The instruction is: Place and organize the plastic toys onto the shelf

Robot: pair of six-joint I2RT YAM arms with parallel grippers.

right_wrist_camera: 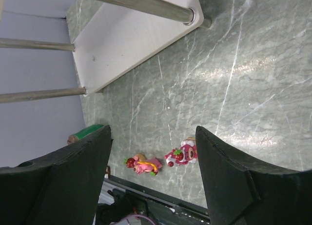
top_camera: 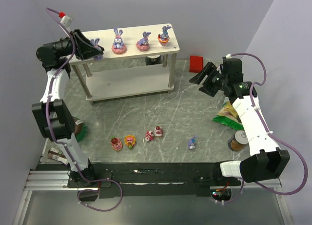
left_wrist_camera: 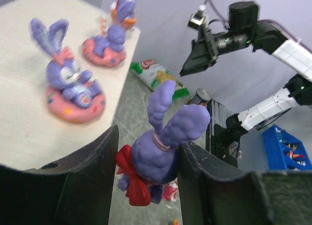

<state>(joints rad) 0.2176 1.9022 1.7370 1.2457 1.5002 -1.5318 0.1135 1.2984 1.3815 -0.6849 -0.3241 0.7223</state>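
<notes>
L gripper (top_camera: 97, 51) is up at the left end of the shelf (top_camera: 130, 53), top board. Jaws are approx half closed on a purple bunny (left_wrist_camera: 156, 156) w/ a red bow, pinched at the body, ears up and tilted a bit. It's in the air by the board's front-left corner. Wrist view is too tight to say if it's fully over the board or just off the edge. Three more bunnies (top_camera: 144, 41) stand in a row on the top board to its right. R gripper (top_camera: 201, 83) hovers over the table (top_camera: 146, 108) on the right, near the red block (top_camera: 196, 63), jaws wide apart, nothing in them. Down front on the table are four sweets (top_camera: 129, 140) and a small bunny (top_camera: 193, 143).

Step in hand is prob. setting bunny no. 4 into the row. Next move calls for:
- shifting it in over the board
- righting it
- lowering till the base sits flat, w/ a gap to the neighbour
- only then opening

Five pieces then wait on the table.
</notes>
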